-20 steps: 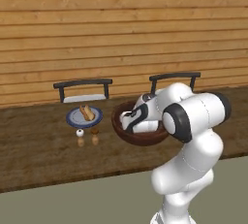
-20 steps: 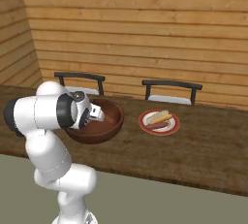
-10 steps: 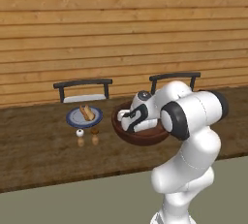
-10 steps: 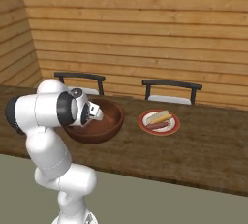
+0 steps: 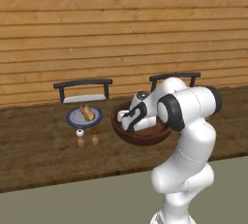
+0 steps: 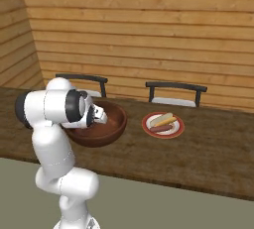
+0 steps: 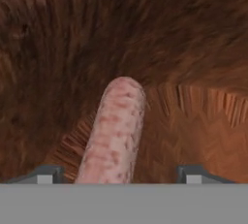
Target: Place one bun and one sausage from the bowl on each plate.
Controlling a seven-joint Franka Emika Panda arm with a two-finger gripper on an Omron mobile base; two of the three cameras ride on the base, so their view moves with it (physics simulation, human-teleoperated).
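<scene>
Gripper (image 7: pixel 117 174) down inside the large glossy reddish-brown bowl (image 5: pixel 127 135) on the dark wooden table (image 5: pixel 34 150). Fingers spread wide, one tip (image 7: pixel 46 174) left, the other right; nothing clamped. Speckled pink sausage (image 7: pixel 116 133) lies on the bowl floor between them, nearer the left tip, long axis running away from the hand, rounded far end pointing toward the bowl wall. Grey blue-rimmed plate (image 5: pixel 72 120) left of the bowl carries a bun (image 5: pixel 87 113). White red-rimmed plate (image 6: pixel 149 129) to the right holds bun and sausage
</scene>
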